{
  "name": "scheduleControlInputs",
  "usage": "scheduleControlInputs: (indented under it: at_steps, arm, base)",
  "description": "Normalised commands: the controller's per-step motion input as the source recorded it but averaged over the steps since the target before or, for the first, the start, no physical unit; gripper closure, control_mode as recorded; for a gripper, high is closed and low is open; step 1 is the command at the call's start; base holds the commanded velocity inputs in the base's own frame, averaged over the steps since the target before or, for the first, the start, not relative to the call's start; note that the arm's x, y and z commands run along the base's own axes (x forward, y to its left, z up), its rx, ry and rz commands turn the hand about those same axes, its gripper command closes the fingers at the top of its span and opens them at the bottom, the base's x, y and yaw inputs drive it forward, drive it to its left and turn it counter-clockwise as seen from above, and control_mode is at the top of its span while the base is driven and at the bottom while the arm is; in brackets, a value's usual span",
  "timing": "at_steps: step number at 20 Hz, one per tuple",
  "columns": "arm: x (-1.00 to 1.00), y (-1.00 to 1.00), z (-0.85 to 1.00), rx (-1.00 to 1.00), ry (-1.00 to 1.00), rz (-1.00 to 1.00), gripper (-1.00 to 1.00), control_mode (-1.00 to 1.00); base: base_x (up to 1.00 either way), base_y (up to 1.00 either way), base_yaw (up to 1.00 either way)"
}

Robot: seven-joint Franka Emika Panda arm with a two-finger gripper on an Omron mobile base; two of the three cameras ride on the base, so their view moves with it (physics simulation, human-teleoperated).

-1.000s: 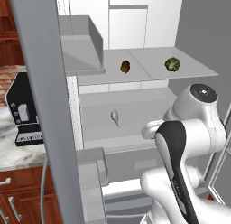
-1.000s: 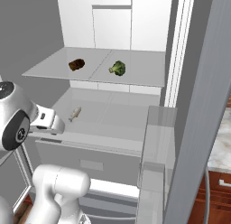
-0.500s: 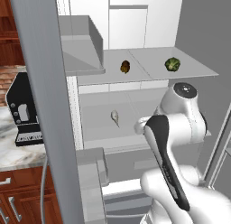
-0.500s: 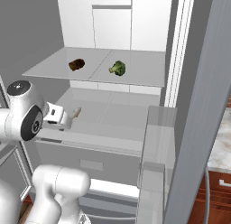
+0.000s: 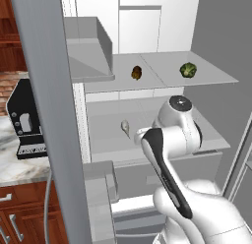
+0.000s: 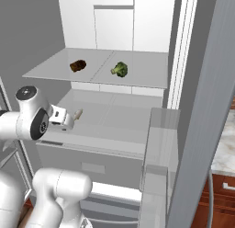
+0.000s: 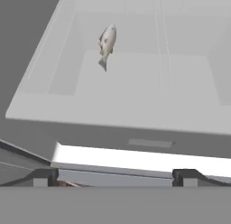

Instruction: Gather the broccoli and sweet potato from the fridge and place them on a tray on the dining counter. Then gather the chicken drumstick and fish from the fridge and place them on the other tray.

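At the far left of the left base view, a black coffee machine (image 5: 27, 122) on the marble counter (image 5: 15, 164) is partly cut off behind the grey fridge door (image 5: 47, 115). On the upper pale-grey glass shelf (image 5: 162, 78) lie a small brown oval lump (image 5: 136, 72), hard to make out but likely the sweet potato, and to its right the dark green broccoli floret (image 5: 187, 70), well apart. On the lower shelf (image 5: 106, 135) rests the small silvery-grey fish (image 5: 125, 127), just left of the white arm, whose wrist hides part of the shelf's right side. In the right base view, the gripper (image 6: 64, 119) sits beside the fish (image 6: 78, 114), apart from it; its fingers are hard to make out there. In the hand view, the two dark fingertips (image 7: 43, 175) stand wide apart with nothing between them, the fish (image 7: 107, 43) lying ahead. Compared with half a second ago, the arm's wrist and gripper have moved over the fridge's lower shelf toward the fish; the food has not moved.
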Motion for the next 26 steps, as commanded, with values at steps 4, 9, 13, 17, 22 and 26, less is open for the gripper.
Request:
scheduleControlInputs:
  at_steps: [4, 9, 13, 17, 22, 26]
  arm:
    - [0.43, 0.17, -0.13, 0.03, 0.00, 0.00, -1.00, -1.00]
    - [0.43, 0.08, -0.11, 0.07, 0.00, 0.00, -1.00, -1.00]
    - [0.44, 0.04, -0.09, 0.08, 0.02, 0.00, -1.00, -1.00]
    - [0.48, 0.14, -0.19, 0.01, 0.03, 0.00, -1.00, -1.00]
    - [0.51, 0.19, -0.23, 0.00, 0.00, 0.00, -1.00, -1.00]
    - [0.50, 0.06, -0.18, 0.00, 0.00, 0.00, -1.00, -1.00]
  base:
    - [0.00, 0.00, 0.00]
    - [0.00, 0.00, 0.00]
    - [0.00, 0.00, 0.00]
    - [0.00, 0.00, 0.00]
    - [0.00, 0.00, 0.00]
    - [0.00, 0.00, 0.00]
